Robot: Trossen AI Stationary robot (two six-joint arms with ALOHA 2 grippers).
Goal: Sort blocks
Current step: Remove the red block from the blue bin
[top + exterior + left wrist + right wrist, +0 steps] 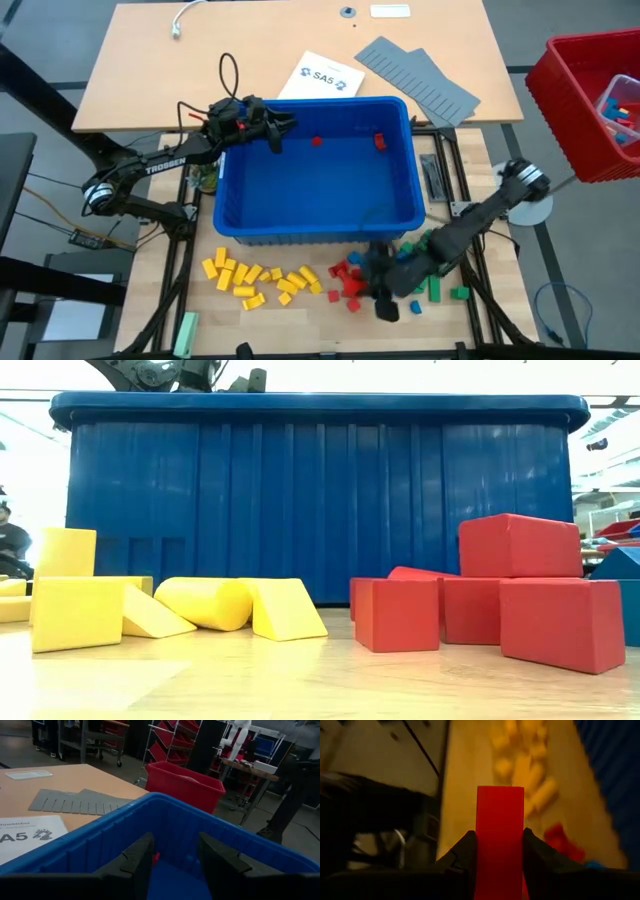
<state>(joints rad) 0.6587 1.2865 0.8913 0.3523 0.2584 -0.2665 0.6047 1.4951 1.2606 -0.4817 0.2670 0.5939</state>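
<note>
Two grippers at work: the right one clamps a red block [500,840], the left one hangs spread and empty over the blue bin [400,110].

Between the right gripper's [498,865] dark fingers [462,860] the red block stands upright, pinched on both sides, high over the table's near edge by the red pile [345,282], with green blocks [440,290] just beside the arm. Farther along the wooden table [300,680] lies the yellow pile [262,280], set apart from the red. The left gripper [175,860] holds its fingers [135,860] apart with nothing between them, above the bin's far left corner; two red blocks [380,141] rest on the bin floor. Beyond the bin lie grey ridged panels [420,78] and a printed sheet [320,77], and a red crate [585,100] stands off to the right.
</note>
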